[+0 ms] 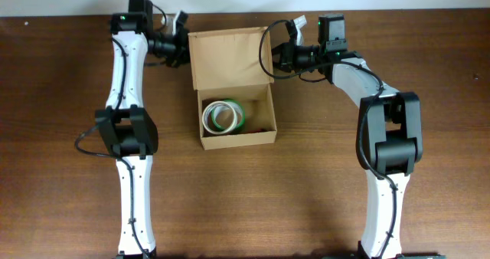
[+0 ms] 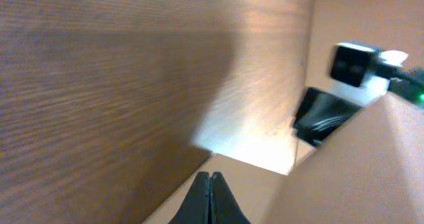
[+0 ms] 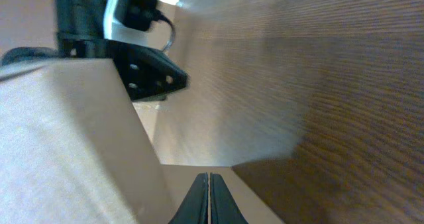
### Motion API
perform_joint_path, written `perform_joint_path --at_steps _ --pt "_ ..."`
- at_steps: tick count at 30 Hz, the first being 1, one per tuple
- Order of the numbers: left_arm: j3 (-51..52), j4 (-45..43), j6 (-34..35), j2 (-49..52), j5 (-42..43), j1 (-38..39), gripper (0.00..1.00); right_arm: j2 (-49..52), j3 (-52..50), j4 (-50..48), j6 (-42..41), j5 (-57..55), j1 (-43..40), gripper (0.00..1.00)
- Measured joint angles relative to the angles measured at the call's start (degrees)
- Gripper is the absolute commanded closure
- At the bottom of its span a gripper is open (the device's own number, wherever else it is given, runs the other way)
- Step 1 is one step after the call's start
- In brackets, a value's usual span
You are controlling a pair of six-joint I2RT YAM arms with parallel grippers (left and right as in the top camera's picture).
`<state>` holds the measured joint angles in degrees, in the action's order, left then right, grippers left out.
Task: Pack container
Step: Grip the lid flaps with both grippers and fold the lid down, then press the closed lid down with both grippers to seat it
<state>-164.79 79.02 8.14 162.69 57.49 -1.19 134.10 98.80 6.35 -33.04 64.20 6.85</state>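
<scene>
The left gripper [image 1: 181, 50] sat in the upper left of the overhead view, just beside the left edge of the lid [image 1: 228, 58]. In its wrist view its fingers [image 2: 201, 201] were pressed together with nothing visible between them, and cardboard filled the lower right of that frame. It probably stood there to push the flap, not to grasp it.

The container [image 1: 239, 138] stood at the middle of the worktop [image 1: 61, 136], open, with its lid laid back toward the top of the frame. Tape rolls [image 1: 223, 115] lay inside against the left wall, so the packing looked done and closing seemed to be the step in hand. A small red thing near the right wall was too small to identify.

The right gripper [image 1: 282, 58] mirrored the other at the lid's right edge, its fingers [image 3: 201, 201] likewise pressed together and empty, with cardboard to the left in its view. With an arm at each side, the flap could likely be folded forward evenly, without twisting at the hinge.
</scene>
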Motion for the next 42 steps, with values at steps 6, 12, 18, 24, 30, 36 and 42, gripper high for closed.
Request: perform_joint_path --at_steps 6,12,18,24,30,36,42 --pt "-13.49 9.38 -1.20 -0.44 -1.46 0.07 0.98 -0.02 1.84 -0.11 -1.46 2.21 0.00 0.96" --pt "-14.12 16.09 -3.56 -2.56 -3.54 0.04 0.98 -2.29 2.62 2.21 -0.92 2.69 0.00 0.96" --pt "-14.10 17.49 -4.55 -6.19 -6.69 1.46 0.98 -9.94 4.44 18.53 5.27 -2.60 0.09 0.96" --pt "-14.14 17.57 -4.66 -10.05 -14.38 7.02 0.98 -15.21 7.78 40.39 17.51 -14.10 2.10 0.96" --pt "-14.12 17.62 -4.15 -10.34 -21.57 12.52 0.98 -15.34 8.68 49.44 24.41 -21.73 7.06 0.96" --pt "-14.10 17.59 -3.17 -10.34 -29.92 15.50 0.98 -15.47 8.68 54.86 27.52 -30.99 11.65 0.96" --pt "-13.66 17.62 -2.49 -10.60 -37.57 16.02 0.99 -18.38 8.68 59.87 28.79 -44.41 16.55 0.96"
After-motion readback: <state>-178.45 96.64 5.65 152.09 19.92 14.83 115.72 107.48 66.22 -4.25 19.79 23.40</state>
